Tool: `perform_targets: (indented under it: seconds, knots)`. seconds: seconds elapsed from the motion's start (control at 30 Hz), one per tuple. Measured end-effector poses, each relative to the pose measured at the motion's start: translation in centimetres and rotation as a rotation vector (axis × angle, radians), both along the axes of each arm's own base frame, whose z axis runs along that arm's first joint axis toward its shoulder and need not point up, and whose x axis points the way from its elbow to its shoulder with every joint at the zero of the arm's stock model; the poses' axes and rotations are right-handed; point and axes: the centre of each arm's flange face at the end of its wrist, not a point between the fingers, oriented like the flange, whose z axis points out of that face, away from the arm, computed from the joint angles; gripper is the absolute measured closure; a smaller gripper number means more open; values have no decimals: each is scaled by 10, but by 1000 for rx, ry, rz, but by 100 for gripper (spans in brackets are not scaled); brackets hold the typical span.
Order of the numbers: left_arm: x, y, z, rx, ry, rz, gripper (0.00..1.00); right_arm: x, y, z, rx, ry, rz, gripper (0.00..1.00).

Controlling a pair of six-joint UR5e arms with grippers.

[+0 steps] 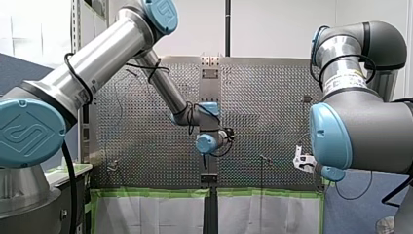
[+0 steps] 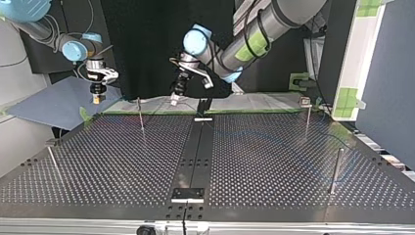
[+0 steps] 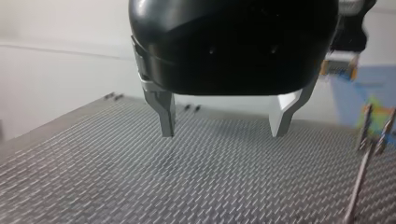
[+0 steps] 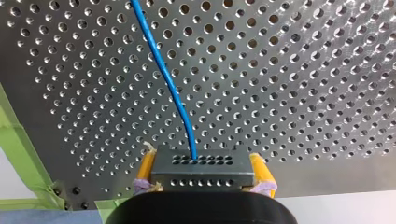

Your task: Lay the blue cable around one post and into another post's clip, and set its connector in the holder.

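Note:
A dark connector block point(image 4: 201, 173) with rows of small holes sits between the yellow pads of my right gripper point(image 4: 203, 163), which is shut on it. The blue cable point(image 4: 164, 74) runs from the block's face away over the perforated plate. In the top view my right gripper point(image 2: 98, 94) hangs at the left, above the table's far corner. My left gripper point(image 3: 224, 133) is open, its metal fingers point(image 3: 166, 119) bare and a little above the plate. In the top view my left gripper point(image 2: 175, 97) hovers near the far middle, close to a thin post point(image 2: 141, 115).
More thin posts stand on the table point(image 2: 107, 161) at the top view's right point(image 2: 307, 120), near right point(image 2: 335, 169) and near left point(image 2: 53, 161). Small fixtures sit on the dark centre strip, one far point(image 2: 203, 119) and one near point(image 2: 188, 194). Green tape edges the far side.

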Motion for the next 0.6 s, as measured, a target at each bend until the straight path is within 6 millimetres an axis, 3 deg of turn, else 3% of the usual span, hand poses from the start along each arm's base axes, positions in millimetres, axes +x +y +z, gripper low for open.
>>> perform_targets:
  seconds: [0.6]
  knots:
    - [38, 88, 56, 6, -163, 138, 0, 0, 0, -1, 2, -2, 0, 100]
